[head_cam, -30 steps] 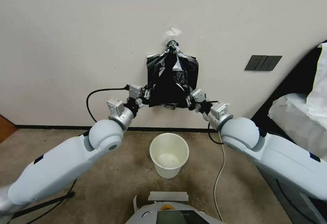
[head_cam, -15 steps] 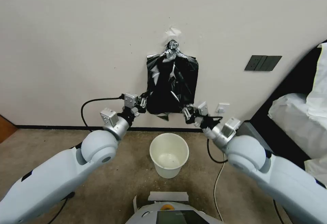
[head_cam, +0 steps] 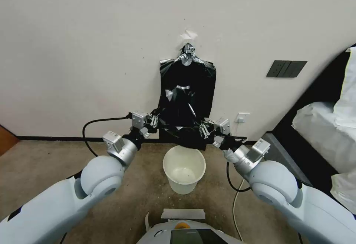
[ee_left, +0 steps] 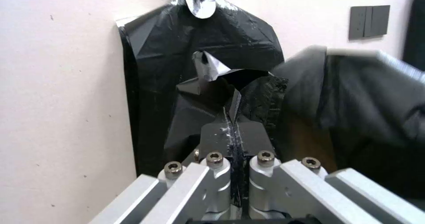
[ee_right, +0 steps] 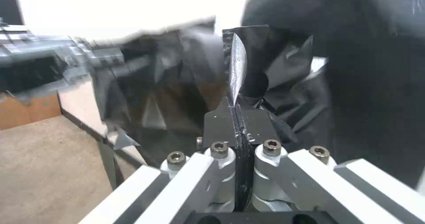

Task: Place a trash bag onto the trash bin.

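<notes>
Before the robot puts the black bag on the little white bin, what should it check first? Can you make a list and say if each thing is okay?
1. Left gripper pinching the trash bag: ok, black film is clamped between its shut fingers.
2. Right gripper pinching the bag: ok, film is clamped there too.
3. Bag stretched between both grippers: ok in the head view.
4. Bag's mouth open wide enough: cannot tell.
5. Trash bin upright, nothing inside: ok, standing on the floor just below the bag.
6. Bag free of the bundle of bags hanging on the wall: cannot tell, black overlaps black.
</notes>
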Available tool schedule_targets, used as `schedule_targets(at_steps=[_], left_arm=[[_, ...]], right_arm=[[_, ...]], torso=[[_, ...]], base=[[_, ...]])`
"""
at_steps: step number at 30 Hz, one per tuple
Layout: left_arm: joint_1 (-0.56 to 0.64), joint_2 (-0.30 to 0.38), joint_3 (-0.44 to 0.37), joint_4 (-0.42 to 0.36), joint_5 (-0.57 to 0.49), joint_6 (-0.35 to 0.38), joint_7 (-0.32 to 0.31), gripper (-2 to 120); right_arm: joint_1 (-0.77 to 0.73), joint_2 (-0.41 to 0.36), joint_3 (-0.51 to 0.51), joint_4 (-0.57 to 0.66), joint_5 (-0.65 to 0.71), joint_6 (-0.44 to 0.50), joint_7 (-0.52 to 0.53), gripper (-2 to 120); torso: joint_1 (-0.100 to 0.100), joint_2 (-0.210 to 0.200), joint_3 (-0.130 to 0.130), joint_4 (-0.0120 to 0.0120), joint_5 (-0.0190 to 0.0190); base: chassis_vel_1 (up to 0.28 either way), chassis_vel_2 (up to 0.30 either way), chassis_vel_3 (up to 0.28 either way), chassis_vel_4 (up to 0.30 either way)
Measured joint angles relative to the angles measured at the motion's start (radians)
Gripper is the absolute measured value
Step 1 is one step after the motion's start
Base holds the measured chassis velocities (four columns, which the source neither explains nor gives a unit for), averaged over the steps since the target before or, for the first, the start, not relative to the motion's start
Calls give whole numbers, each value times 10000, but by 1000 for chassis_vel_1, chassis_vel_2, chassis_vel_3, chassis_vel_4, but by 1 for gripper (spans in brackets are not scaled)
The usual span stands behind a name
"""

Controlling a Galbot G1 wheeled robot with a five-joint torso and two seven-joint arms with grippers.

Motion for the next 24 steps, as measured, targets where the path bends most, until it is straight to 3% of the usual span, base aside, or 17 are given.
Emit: schedule_targets(at_steps=[17,24], left_arm=[[875,-825,1107,244,978,76,49,0],[1626,-1528,1362,935,1646,65,50,0]], right_arm=[[-2843,367,1321,-13,-1242,-115,75,0],[-3580,986,1368,-34,-1633,-144,124,0]], torso=[[0,0,0,0,0],[0,0,0,0,-3]], base=[[0,0,0,0],[0,0,0,0]])
